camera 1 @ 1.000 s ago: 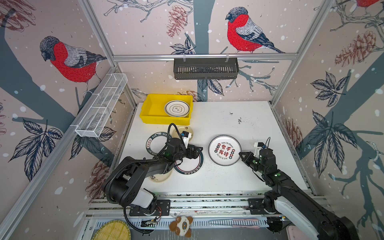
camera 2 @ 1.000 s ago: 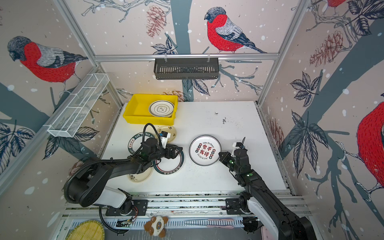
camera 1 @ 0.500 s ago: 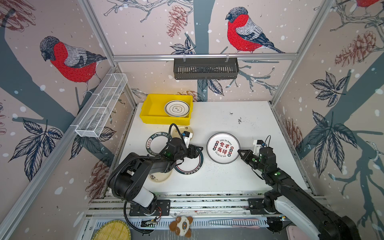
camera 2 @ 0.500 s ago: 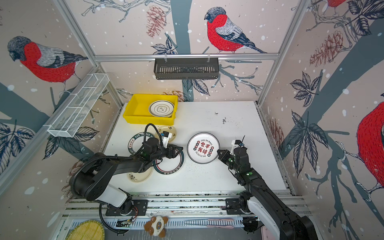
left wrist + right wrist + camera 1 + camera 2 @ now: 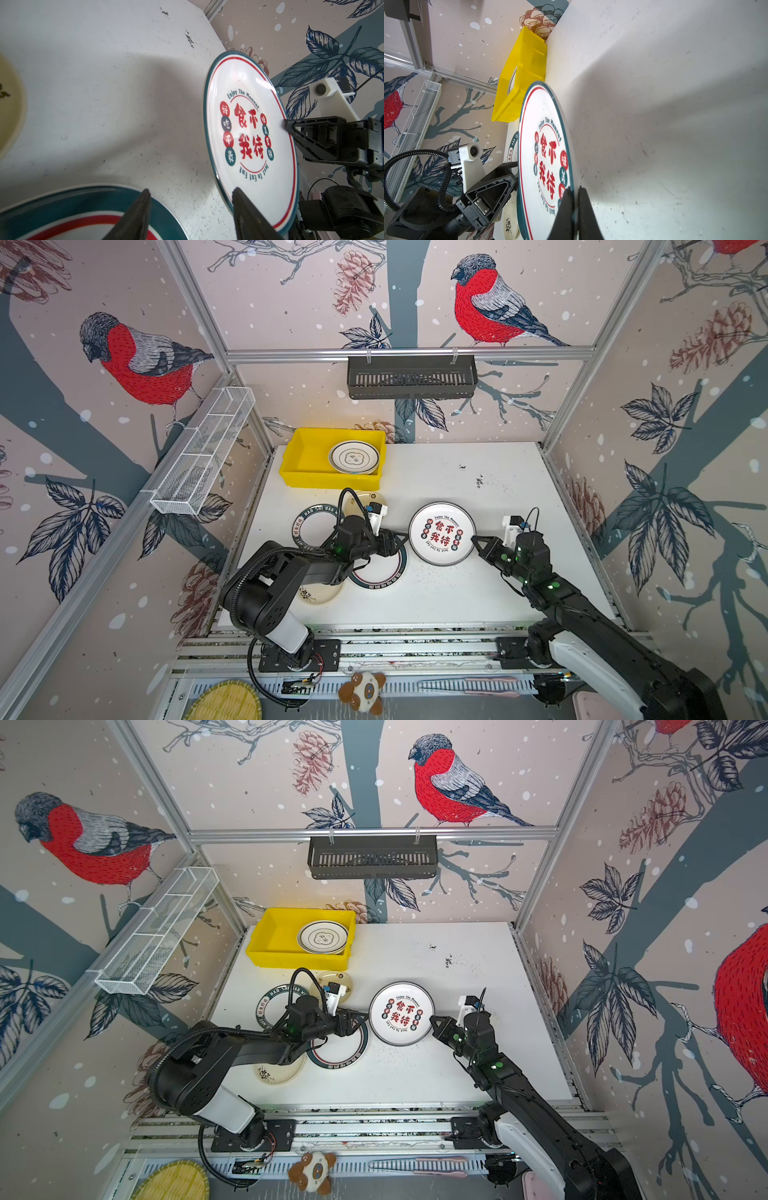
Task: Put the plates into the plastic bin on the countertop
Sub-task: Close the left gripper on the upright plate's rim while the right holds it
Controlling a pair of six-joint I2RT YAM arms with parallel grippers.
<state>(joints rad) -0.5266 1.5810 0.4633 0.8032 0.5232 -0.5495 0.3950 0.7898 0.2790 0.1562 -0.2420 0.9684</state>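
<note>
A white plate with red Chinese writing and a green rim (image 5: pixel 441 533) (image 5: pixel 401 1013) (image 5: pixel 249 135) (image 5: pixel 544 155) hangs just above the countertop (image 5: pixel 478 593). My right gripper (image 5: pixel 475 539) (image 5: pixel 432 1019) (image 5: pixel 574 188) is shut on its right rim. My left gripper (image 5: pixel 405 541) (image 5: pixel 363 1019) (image 5: pixel 191 191) stands open at the opposite rim, one finger over the plate's face and one outside it. The yellow plastic bin (image 5: pixel 328 483) (image 5: pixel 274 936) (image 5: pixel 519 83) at the back left holds a dark-rimmed plate (image 5: pixel 354 457) (image 5: pixel 322 937).
Under and around the left arm lie a green-and-red-rimmed plate (image 5: pixel 380 572) (image 5: pixel 83 207), a dark ring plate (image 5: pixel 309 514), and cream plates (image 5: pixel 318 595) (image 5: pixel 361 502). A black slotted basket (image 5: pixel 411 377) and a white wire basket (image 5: pixel 203 452) hang on the walls.
My right gripper has carried the written plate leftward to the left gripper. The left jaws have narrowed around the plate's rim.
</note>
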